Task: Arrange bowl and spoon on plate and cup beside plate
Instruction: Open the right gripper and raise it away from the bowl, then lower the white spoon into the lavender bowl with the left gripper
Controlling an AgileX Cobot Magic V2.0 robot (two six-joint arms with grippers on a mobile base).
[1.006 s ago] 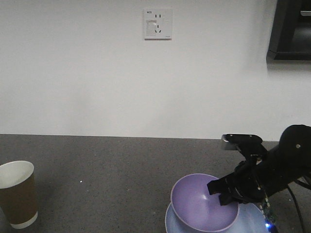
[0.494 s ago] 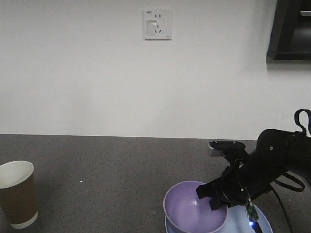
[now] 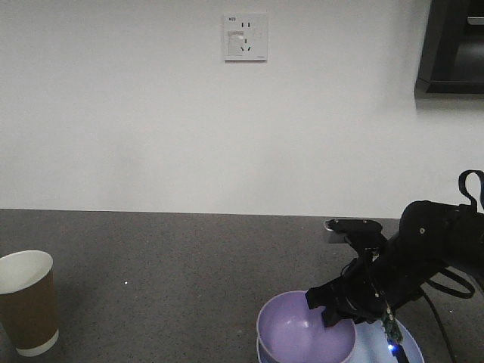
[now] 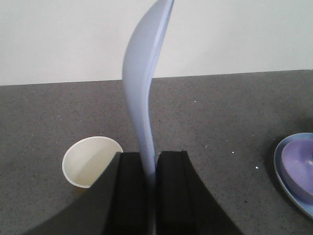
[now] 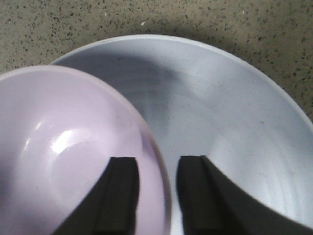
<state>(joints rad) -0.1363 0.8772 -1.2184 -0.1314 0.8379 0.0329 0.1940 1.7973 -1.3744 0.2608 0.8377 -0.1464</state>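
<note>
Cup [image 3: 26, 301] stands at 8 o'clock, well apart from the plate [image 5: 234, 112]; left gripper [image 4: 148, 161] is clamped on the upright spoon [image 4: 144, 98]. At 5 o'clock the bowl [image 3: 302, 333] has come down, tilted, onto the 9 o'clock side of the plate, right gripper [image 5: 157, 164] now open around its rim. The bowl is released.

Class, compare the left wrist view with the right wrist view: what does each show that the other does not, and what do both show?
Only the left wrist view shows the spoon, upright and clamped in the left gripper, the cup seen from above, and the wall.
Only the right wrist view shows the right gripper, its fingers on either side of the bowl rim.
Both show the bowl over the plate and the speckled counter.
</note>
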